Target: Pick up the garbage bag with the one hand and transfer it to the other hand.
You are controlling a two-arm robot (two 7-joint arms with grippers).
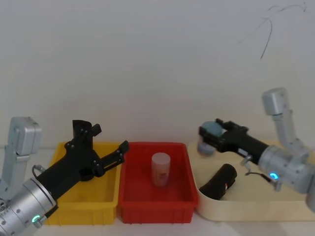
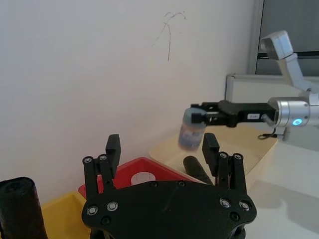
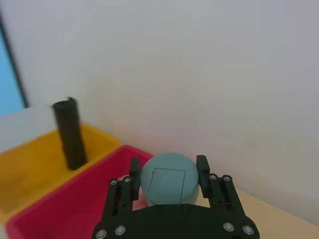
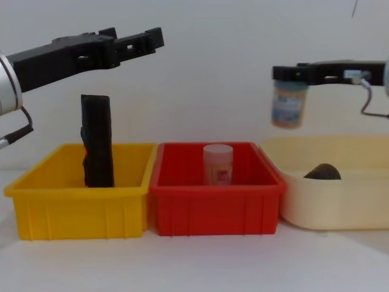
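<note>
Bag: the garbage bag (image 1: 219,181) lay on its side in the tray (image 1: 256,211), label up.
Right gripper (image 1: 209,140): fingers were clamped on a jar (image 4: 288,106), best set down before the bag is grasped mid-length.
Left gripper (image 1: 122,151): fingers were spread, over the yellow bin (image 4: 79,210).
Views: the label was shown from the head; the unlabelled upright roll (image 4: 97,143) was best seen from the chest.

This looks like a robotics lab or test bench rather than a home. A bare white surface (image 4: 194,267) stands against a plain white wall (image 1: 147,59) marked by a thin scribble. On it sit a yellow bin (image 4: 79,210), a red bin (image 4: 216,207) and a cream tray (image 4: 340,201) in a tidy row, like a staged sorting setup.
</note>
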